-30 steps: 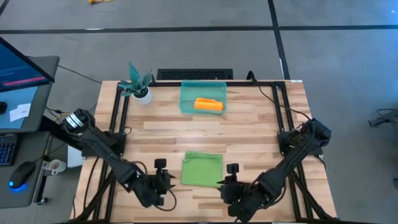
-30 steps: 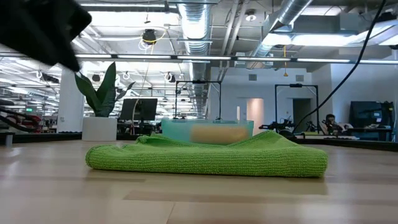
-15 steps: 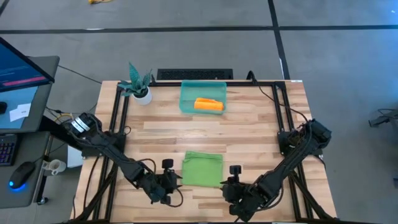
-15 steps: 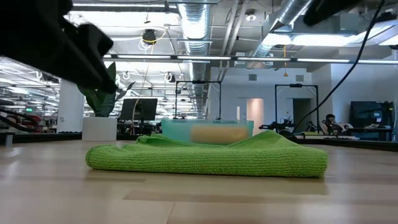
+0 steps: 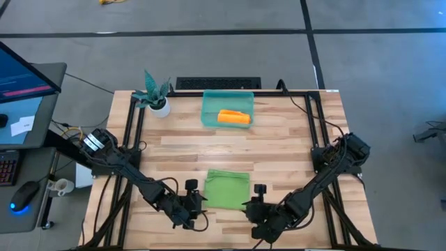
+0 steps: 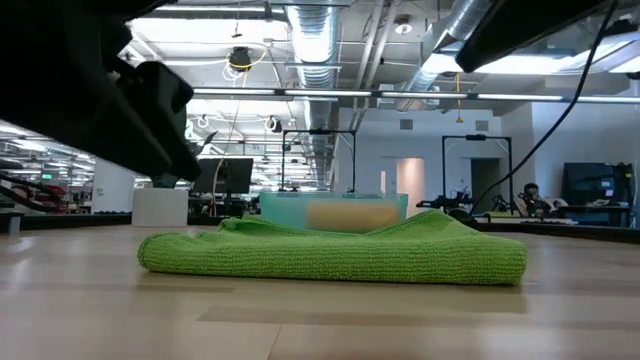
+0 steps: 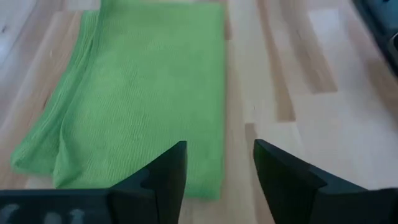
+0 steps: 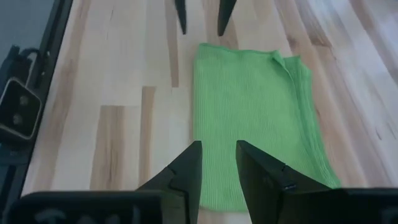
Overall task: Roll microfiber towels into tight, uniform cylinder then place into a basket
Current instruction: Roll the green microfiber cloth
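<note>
The lime green towel (image 5: 226, 188) lies folded flat on the table near its front edge; it also shows in the low view (image 6: 330, 255). My left gripper (image 5: 196, 203) is open just off the towel's near left corner (image 7: 205, 180), above the table. My right gripper (image 5: 251, 203) is open just off the near right corner (image 8: 208, 199). Neither touches the towel. The orange-yellow towel (image 5: 233, 117) lies rolled inside the teal bin (image 5: 209, 118) at the far middle of the table.
A small white pot with a teal plant (image 5: 157, 100) stands at the far left of the table. Black frame rails (image 5: 132, 132) run along the left and right sides. Bare wood lies between the green towel and the bin.
My left gripper has moved toward the table's right edge, up to the green towel's near left corner. My right gripper has moved down beside the towel's near right corner. The towel has stayed still.
</note>
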{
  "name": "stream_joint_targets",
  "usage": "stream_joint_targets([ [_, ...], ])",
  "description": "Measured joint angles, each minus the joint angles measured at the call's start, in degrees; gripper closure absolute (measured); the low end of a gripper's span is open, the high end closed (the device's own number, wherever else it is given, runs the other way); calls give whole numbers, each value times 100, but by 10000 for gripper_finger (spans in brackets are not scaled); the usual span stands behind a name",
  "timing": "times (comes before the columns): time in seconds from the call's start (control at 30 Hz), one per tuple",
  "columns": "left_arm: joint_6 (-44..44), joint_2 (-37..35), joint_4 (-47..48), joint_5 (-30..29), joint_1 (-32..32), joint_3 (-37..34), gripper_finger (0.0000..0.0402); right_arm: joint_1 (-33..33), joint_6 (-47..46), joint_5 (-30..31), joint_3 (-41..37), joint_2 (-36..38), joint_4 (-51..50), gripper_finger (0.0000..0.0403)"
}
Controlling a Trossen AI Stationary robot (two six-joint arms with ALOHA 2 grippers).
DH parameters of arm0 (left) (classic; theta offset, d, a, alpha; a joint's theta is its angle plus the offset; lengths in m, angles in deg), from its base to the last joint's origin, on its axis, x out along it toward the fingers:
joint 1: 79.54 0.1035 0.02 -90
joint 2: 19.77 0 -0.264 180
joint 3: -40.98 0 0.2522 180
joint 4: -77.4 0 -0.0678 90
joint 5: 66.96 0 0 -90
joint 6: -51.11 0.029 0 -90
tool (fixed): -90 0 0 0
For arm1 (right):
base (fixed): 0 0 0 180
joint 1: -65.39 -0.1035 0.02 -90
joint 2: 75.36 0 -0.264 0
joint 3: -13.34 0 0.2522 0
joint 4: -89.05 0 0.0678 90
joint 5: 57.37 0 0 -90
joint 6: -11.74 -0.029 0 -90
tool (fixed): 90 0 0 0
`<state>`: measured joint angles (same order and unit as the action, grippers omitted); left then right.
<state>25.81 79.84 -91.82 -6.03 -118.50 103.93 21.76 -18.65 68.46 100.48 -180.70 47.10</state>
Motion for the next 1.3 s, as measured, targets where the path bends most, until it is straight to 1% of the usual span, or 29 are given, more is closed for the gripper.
stream_joint_targets([
  [0.13,65,-2,-59,23,9,2,198,26,25,-153,0,-6,89,280],
  [0.23,32,2,-78,28,7,2,190,62,90,-303,0,-148,135,280],
  [0.33,-47,102,-144,23,-6,2,190,82,313,-425,8,-349,359,280],
  [0.43,82,260,-262,-7,-15,8,194,103,492,-535,4,-592,379,280],
  [0.57,231,342,-451,-145,-26,11,198,103,690,-757,4,-734,363,280],
  [0.93,234,739,-454,-135,-26,4,198,116,601,-777,4,-735,359,280],
  [1.1,232,750,-398,-164,-2,4,198,162,595,-792,4,-748,350,279],
  [1.2,253,750,-399,-162,19,4,198,179,554,-791,4,-748,348,272],
  [1.3,235,750,-308,-161,55,4,198,220,490,-792,4,-748,309,253],
])
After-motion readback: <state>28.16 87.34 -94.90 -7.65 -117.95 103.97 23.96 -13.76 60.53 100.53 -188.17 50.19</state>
